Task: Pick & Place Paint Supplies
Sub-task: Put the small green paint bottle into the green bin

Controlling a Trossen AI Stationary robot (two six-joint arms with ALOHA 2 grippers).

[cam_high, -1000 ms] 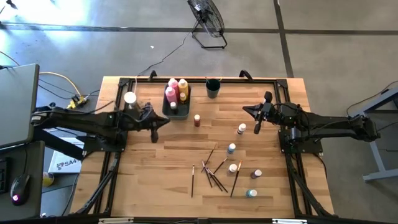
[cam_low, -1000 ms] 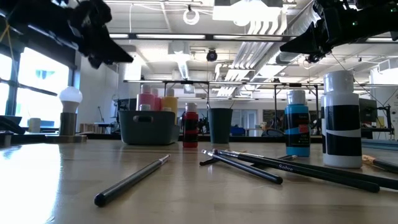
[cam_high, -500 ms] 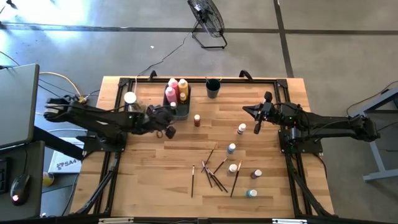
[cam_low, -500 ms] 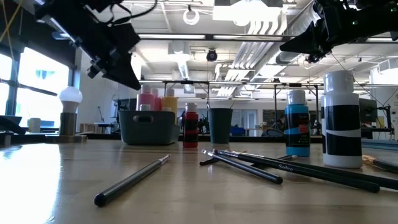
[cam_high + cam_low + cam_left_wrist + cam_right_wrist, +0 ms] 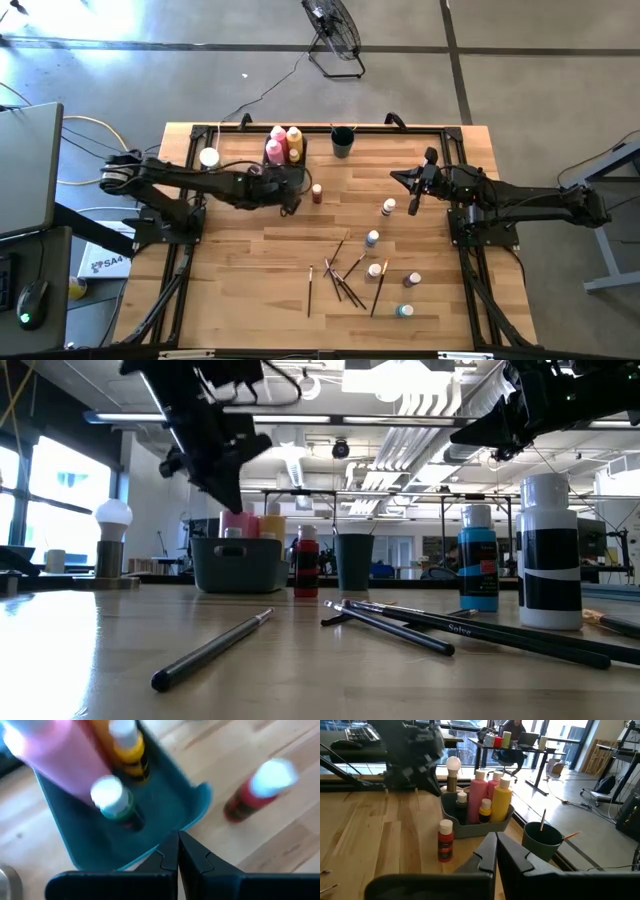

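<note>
Teal bin (image 5: pixel 165 810) at bench rear holds pink, yellow bottles | red bottle (image 5: pixel 317 193) just beside | left gripper (image 5: pixel 291 205) jaws clenched, empty, over bin's front edge | right gripper (image 5: pixel 412 205) clenched, waiting | risk: low sweep tips red bottle.

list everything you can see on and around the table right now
bin: 1, dark grey, far edge of table
tall squeeze bottles: 3, two pink, one yellow, in bin
small bottles in bin: 2, green and yellow, white caps
red paint bottle: 1, on table beside bin
loose paint bottles: 5, mixed colours, right half of table
paintbrushes: several, dark handles, scattered near centre front
cup: 1, dark green, far edge, holding two brushes
white light bulb: 1, tan base, far left
fan: 1, black, on floor
left pincer: shut, empty, above bin's near corner
right pincer: shut, empty, raised over right side
</note>
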